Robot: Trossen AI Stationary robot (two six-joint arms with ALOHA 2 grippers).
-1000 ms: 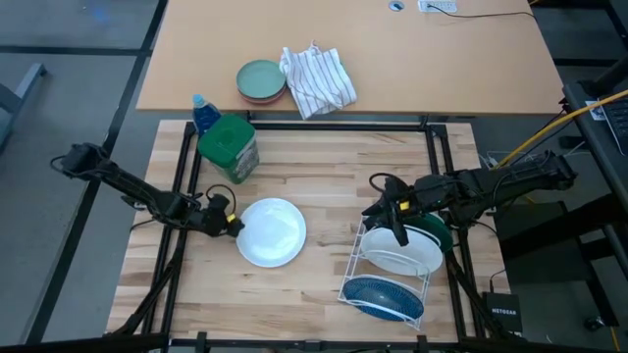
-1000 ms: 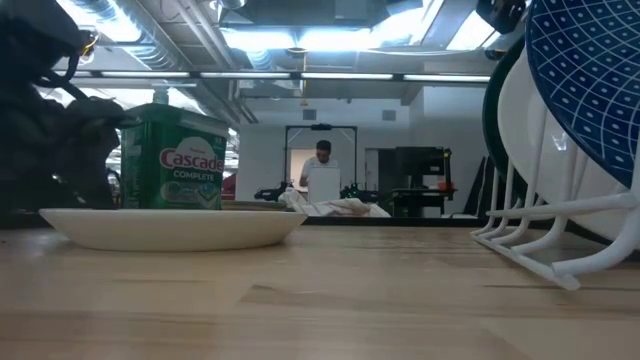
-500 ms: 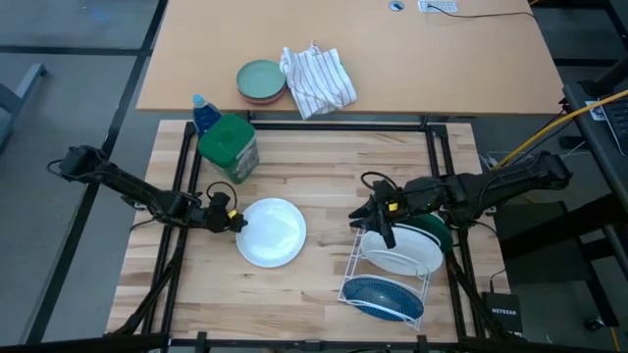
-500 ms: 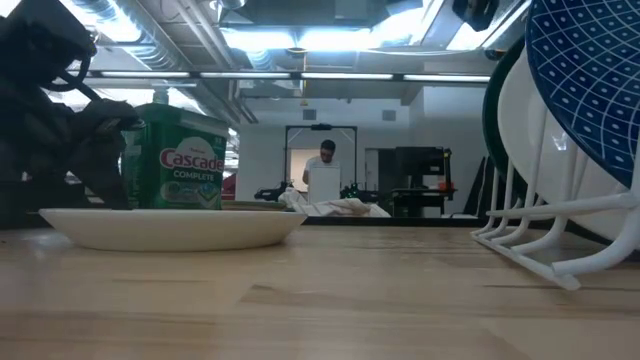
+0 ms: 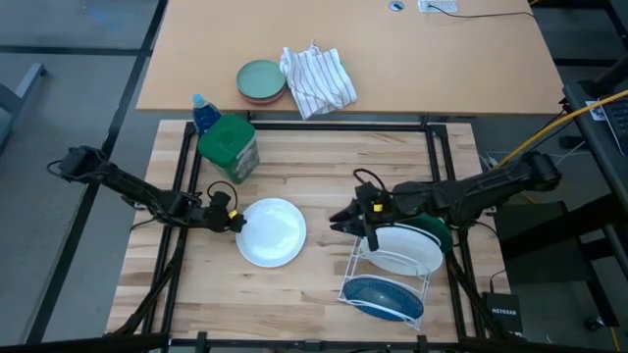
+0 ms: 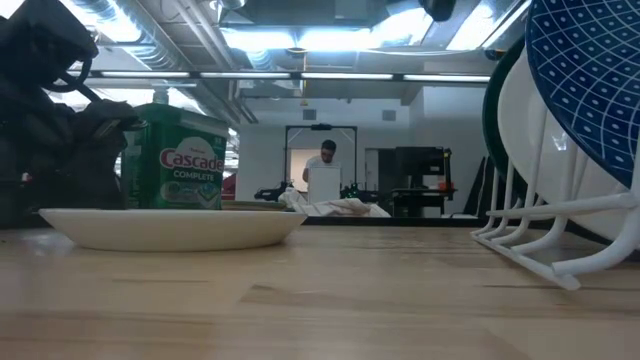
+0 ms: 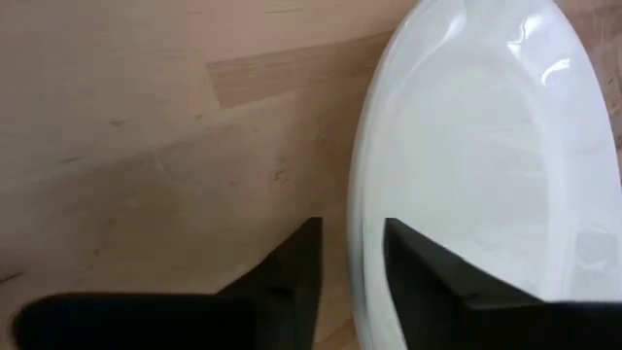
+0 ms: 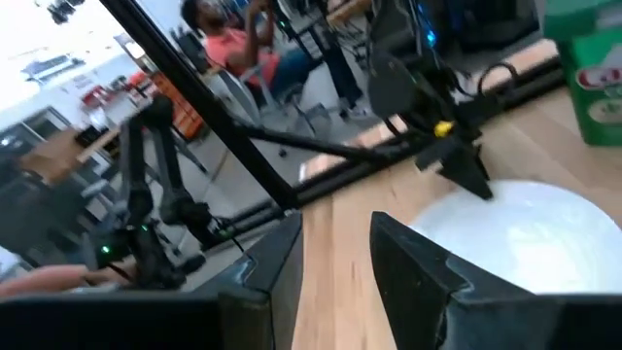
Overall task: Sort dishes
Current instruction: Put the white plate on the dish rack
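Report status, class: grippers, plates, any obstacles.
Left gripper fingers astride white plate rim, closing. Right gripper empty above table, beside rack. Three plates racked. Nothing blocking.

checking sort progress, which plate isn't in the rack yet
The plain white plate lying flat on the table, at the left end effector. The other white, dark green and blue patterned plates stand in the wire rack.

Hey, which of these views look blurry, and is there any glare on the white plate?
Right wrist view: soft and smeared, the room beyond blurred. Left wrist view: sharp, with bright streaks of glare on the white plate. Low view: ceiling lights blown out, blue patterned plate close and crisp.
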